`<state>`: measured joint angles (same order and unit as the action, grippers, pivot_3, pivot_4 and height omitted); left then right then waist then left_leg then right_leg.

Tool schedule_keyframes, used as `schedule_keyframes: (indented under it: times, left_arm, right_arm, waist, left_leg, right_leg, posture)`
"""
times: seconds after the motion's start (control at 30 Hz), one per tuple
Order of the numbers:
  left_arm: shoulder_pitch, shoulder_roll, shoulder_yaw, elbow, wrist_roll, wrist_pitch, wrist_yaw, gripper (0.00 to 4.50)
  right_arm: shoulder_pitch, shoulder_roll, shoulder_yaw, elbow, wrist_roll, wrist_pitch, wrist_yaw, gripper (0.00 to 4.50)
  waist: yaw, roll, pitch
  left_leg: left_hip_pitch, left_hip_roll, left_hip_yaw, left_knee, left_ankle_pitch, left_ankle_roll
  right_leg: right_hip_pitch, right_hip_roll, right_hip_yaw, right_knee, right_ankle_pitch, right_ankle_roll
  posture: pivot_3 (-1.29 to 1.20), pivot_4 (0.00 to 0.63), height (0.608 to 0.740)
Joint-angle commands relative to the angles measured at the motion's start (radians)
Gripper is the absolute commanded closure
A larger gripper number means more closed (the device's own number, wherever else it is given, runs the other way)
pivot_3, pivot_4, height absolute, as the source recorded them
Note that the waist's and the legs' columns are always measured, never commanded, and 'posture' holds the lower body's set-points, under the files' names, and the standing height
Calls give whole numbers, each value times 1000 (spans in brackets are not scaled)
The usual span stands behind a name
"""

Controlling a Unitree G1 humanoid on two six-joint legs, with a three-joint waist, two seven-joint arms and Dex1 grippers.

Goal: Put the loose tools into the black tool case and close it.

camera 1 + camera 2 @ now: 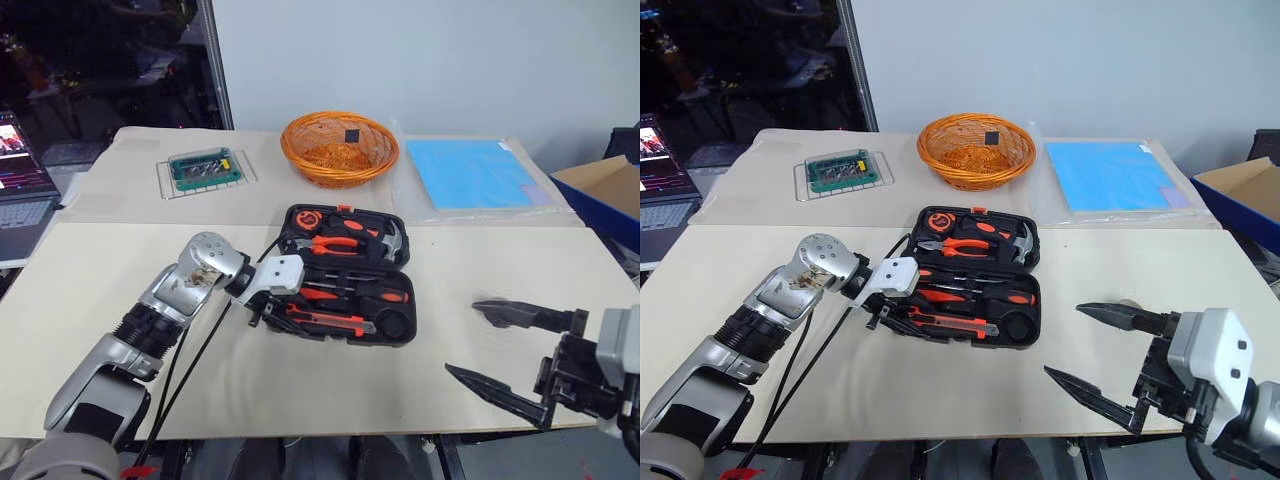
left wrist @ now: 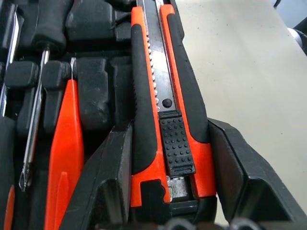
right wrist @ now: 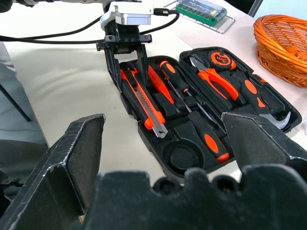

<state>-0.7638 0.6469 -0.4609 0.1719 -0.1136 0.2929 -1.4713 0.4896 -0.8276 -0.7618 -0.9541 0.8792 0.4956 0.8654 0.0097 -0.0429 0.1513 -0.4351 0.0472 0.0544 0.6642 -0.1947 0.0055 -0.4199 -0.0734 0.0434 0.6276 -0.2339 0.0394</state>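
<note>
On the table (image 1: 120,300), in the head view, the open case (image 1: 396,262) lies near the middle, with the left gripper (image 1: 268,312) set at its near-left end. The right gripper (image 1: 500,352) is seen well apart from it, spread wide and holding nothing; a small grey object lies just behind its upper finger, possibly the tape roll, though this cannot be told. In the left wrist view, the knife (image 2: 168,96) is flanked by both fingers (image 2: 112,177) at its butt end and appears to be grasped or just seated in its recess. Beside it the tester (image 2: 64,158) and a screwdriver (image 2: 33,124) lie in their slots. If the knife is not pressed fully down, it could be dragged out when the fingers are withdrawn, or the lid could be blocked from shutting. In the right wrist view, the round recess (image 3: 184,158) at the case's near end is seen empty, so the roll is judged not yet packed. Closing now would leave it out, and a push on the lid could slide the case along the table.
</note>
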Motion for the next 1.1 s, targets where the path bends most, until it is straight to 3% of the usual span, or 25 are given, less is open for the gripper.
schedule_keyframes:
  times: [0.03, 0.5, 0.77, 0.83, 0.87, 0.97, 1.1]
  left_arm:
    - [-20, 10, -12, 13, 59, -9, 9, 2708]
    - [-92, -55, -12, 210, 122, -167, -12, 2708]
    - [-62, -80, -14, 153, 113, -136, -49, 2708]
    - [-58, -75, -8, 136, 102, -112, -63, 1704]
    - [-55, -69, 4, 118, 91, -93, -62, 1599]
    - [-43, -62, 99, 36, -31, 39, -77, 600]
    - [-27, -49, 222, -5, -141, 164, -24, 600]
  right_arm:
    - [2, 0, -19, -15, 17, -9, -14, 0]
    - [-3, -10, -8, -17, 18, -9, -27, 0]
    - [14, -1, -13, -31, 16, -11, -34, 0]
    - [15, -1, -10, -31, 14, -11, -36, 0]
    - [15, -1, -9, -31, 13, -12, -36, 0]
    - [16, 1, -4, -30, 8, -15, -37, 0]
    - [10, 0, 8, -22, -1, -22, -37, 0]
  waist:
    - [0, 0, 0]
    - [2, 0, 0]
    - [4, 0, 0]
    - [3, 0, 0]
    - [3, 0, 0]
    - [-2, 0, 0]
    - [-3, 0, 0]
  left_leg:
    - [1, 0, 0, 0, 0, 0]
    - [1, 0, 0, 1, 0, 0]
    - [1, -1, 0, 1, 0, 0]
    - [1, -1, 0, 1, 0, 0]
    - [1, -1, 0, 1, 0, 0]
    - [1, 0, 0, 1, 0, 0]
    - [-1, 1, -1, 1, 0, 0]
  right_leg:
    - [0, 0, 0, 0, 0, 0]
    - [1, 0, 1, 2, 0, 0]
    - [1, 0, 1, 2, 0, 0]
    - [1, 0, 1, 2, 0, 0]
    - [1, 0, 1, 2, 0, 1]
    - [1, 0, 1, 2, 1, 2]
    - [-1, 2, 0, 3, 3, 5]
  posture:
    - [0, 150, 740]
    - [0, 150, 740]
    - [0, 150, 740]
    - [0, 150, 740]
    - [0, 150, 740]
    - [0, 150, 740]
    - [0, 150, 740]
